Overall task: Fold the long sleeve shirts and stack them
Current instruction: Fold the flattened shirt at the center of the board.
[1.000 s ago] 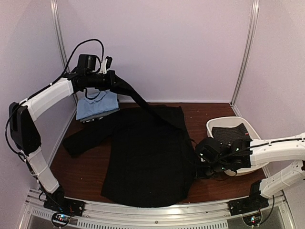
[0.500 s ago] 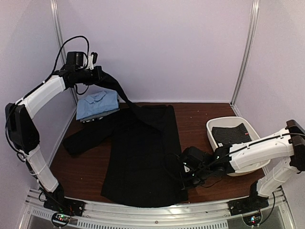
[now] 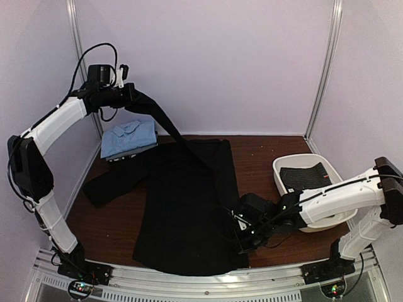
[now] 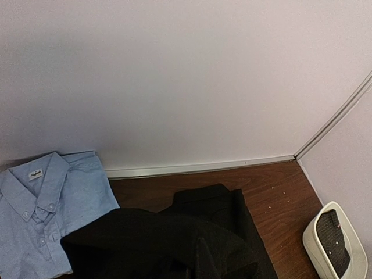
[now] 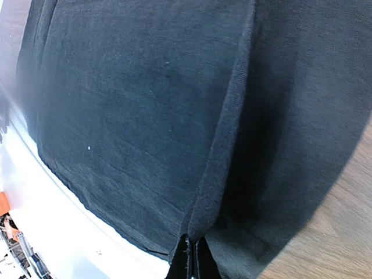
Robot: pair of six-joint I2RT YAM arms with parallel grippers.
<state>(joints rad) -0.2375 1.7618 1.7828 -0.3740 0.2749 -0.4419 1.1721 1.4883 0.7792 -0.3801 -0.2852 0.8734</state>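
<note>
Left wrist view: blue shirt [image 4: 46, 215], collar label [image 4: 36, 173] unreadable. Left pincer [image 3: 129, 95] grips the black shirt [image 3: 186, 207] by its sleeve at ten o'clock; right pincer [image 3: 242, 234] pinches its edge at five.

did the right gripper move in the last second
Yes. In the top view the right gripper has moved left, away from the white basket, carrying the pinched right edge of the black shirt inward with it.

top: overhead | left wrist: high, far | right wrist: close | shared: black shirt [image 3: 189, 214]
</note>
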